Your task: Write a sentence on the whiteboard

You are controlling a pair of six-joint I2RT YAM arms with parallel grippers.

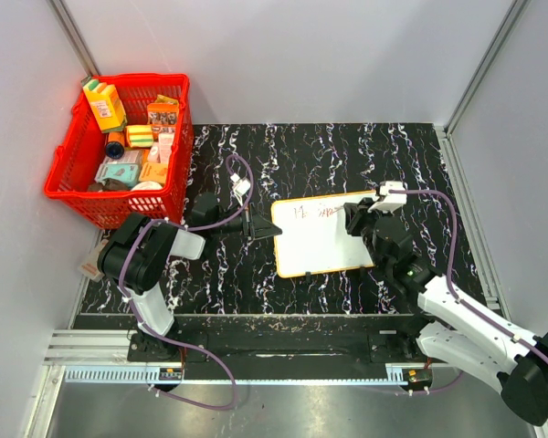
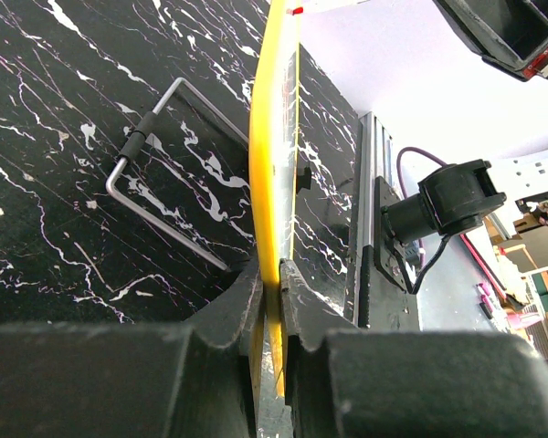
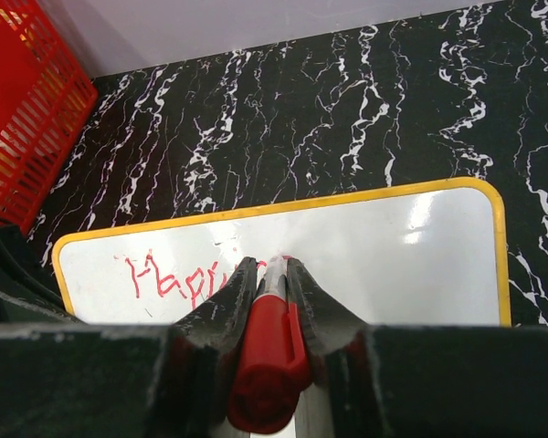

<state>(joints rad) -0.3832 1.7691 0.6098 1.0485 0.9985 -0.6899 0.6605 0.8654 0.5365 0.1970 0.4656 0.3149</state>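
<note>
The matte black fingers of our right end effector (image 3: 272, 269) are clamped on a marker (image 3: 267, 360), a round red plastic barrel. Its tip touches the whiteboard (image 3: 384, 242) directly ahead of the fingers. Just left of that tip, the sentence (image 3: 173, 278) shows as thin red handwritten strokes reading like "Happi". The board is a flat, glossy white rectangle with rounded corners and a thin orange-yellow rim. Soft glare lies on it ahead and to the right of the fingers.

Our left end effector (image 2: 276, 290) is closed on the board's left short edge and pinches the rim between its dark fingers. From that wrist we see the board edge-on, a narrow yellow strip running away from the grip. Beside the strip, a bent grey metal wire (image 2: 155, 187) with a short black sleeve lies against the worktop (image 2: 55, 137). The worktop is a smooth black surface veined with white like marble.

From above, the two end effectors face each other across the board. Farther off, beyond and to the left of the left end effector, a red plastic lattice basket (image 1: 66, 146) stands at the worktop's far corner. It is packed with small cartons (image 1: 105, 105) in orange, yellow and green.
</note>
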